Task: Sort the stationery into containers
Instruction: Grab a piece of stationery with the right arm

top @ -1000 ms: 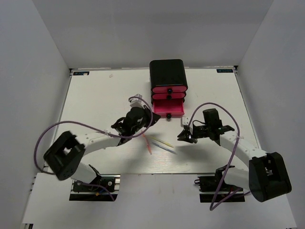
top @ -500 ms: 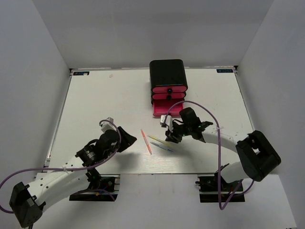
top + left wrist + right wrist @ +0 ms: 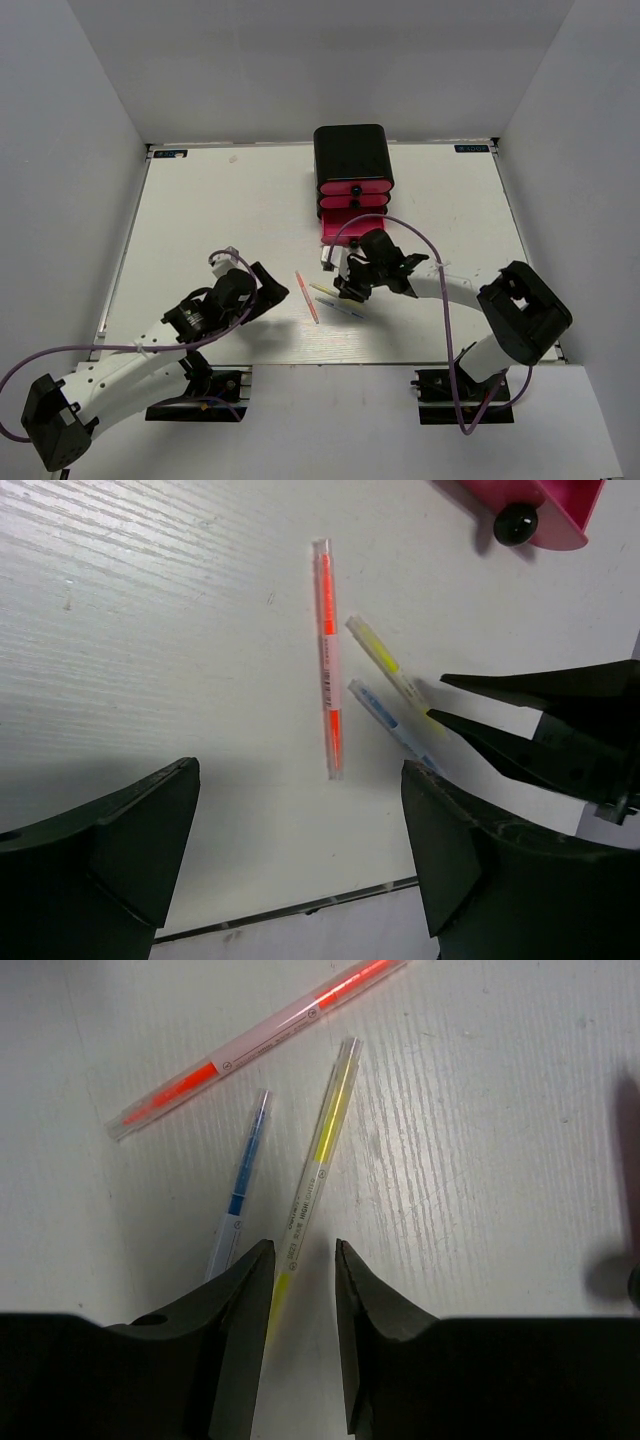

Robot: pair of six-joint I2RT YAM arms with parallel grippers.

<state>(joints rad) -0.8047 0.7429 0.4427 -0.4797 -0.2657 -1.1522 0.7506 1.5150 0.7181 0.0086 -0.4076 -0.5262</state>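
White tabletop (image 3: 220, 215), front middle: three thin pens lie close together without touching, a pink pen (image 3: 307, 297) on the left, a yellow pen (image 3: 320, 1160) just to its right, and a blue pen (image 3: 240, 1200) alongside the yellow one. Over the yellow pen's near end sits the right gripper (image 3: 300, 1260), jaws parted and straddling the barrel without pinching it. To the left of the pens hovers the left gripper (image 3: 298, 770), jaws spread wide and holding nothing. Behind them stands the black box (image 3: 352, 150) with its pink drawers. Its lowest drawer (image 3: 340, 232) is pulled out, just behind the right gripper.
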